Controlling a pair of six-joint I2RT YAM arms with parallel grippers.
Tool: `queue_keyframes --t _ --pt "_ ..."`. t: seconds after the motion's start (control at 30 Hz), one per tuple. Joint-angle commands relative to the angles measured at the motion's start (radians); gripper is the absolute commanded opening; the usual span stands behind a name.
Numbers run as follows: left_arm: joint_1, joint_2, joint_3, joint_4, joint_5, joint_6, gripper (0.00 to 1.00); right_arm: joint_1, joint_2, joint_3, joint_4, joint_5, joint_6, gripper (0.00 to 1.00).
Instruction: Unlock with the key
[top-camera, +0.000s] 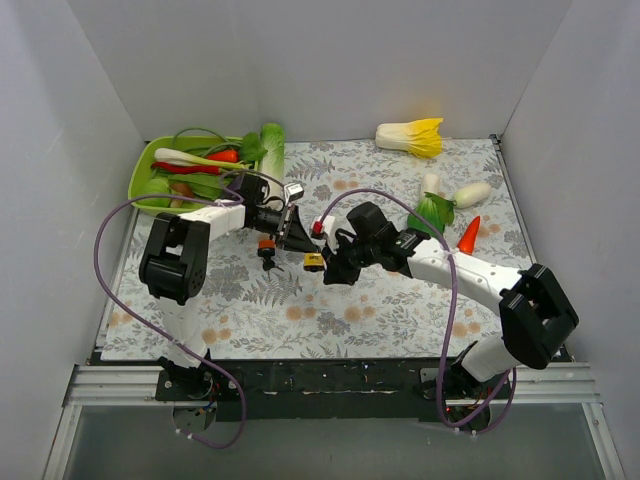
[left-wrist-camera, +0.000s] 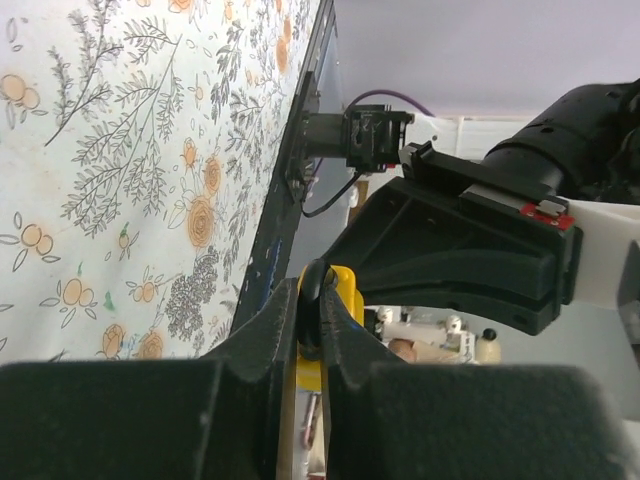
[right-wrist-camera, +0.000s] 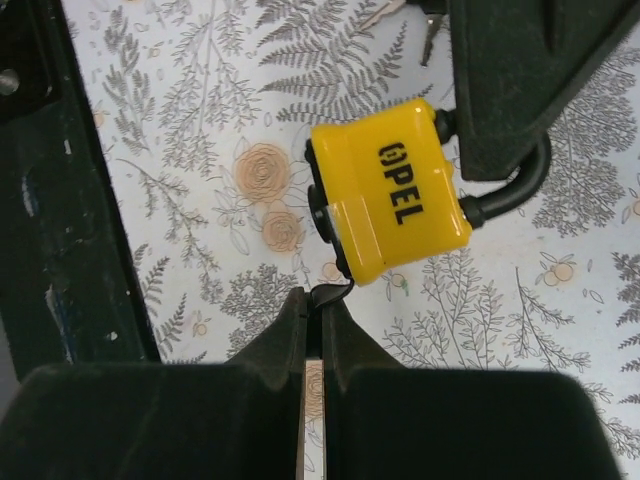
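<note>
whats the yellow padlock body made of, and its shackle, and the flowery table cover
Padlock body: smooth yellow plastic or rubber casing, judging by its rounded moulded edges and printed lettering; any metal beneath is hidden.
Shackle: smooth black coating, probably sheathed metal.
Table cover: matte printed cloth or vinyl with a fern and flower pattern; cannot tell which.

The padlock (top-camera: 313, 261) is at the middle of the tabletop (top-camera: 380, 320), between my left gripper (top-camera: 297, 235), just behind-left on its shackle, and my right gripper (top-camera: 333, 268), just to its right, pinching the key (right-wrist-camera: 330, 293). Spare keys (top-camera: 266, 250) lie just left of it. A tray (top-camera: 140, 170) of vegetables fills the far left corner, a cabbage (top-camera: 412, 137) lies at the far edge, and a carrot (top-camera: 468, 235) lies beyond my right arm.
</note>
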Motion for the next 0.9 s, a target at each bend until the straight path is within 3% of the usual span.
queue_keyframes --t 0.0,0.2,0.43,0.87 --pt "-0.042 0.006 0.056 -0.088 -0.039 0.178 0.00 0.021 -0.012 0.117 -0.079 -0.189 -0.072 0.01" --pt "-0.079 0.006 0.071 -0.159 -0.038 0.257 0.00 0.021 -0.029 0.119 -0.094 -0.151 -0.099 0.01" --pt "-0.123 0.009 0.075 -0.206 -0.032 0.309 0.00 0.021 -0.041 0.114 -0.157 0.006 -0.165 0.01" --pt "-0.226 0.049 0.090 -0.269 -0.036 0.370 0.00 0.018 -0.067 0.090 -0.119 0.161 -0.225 0.01"
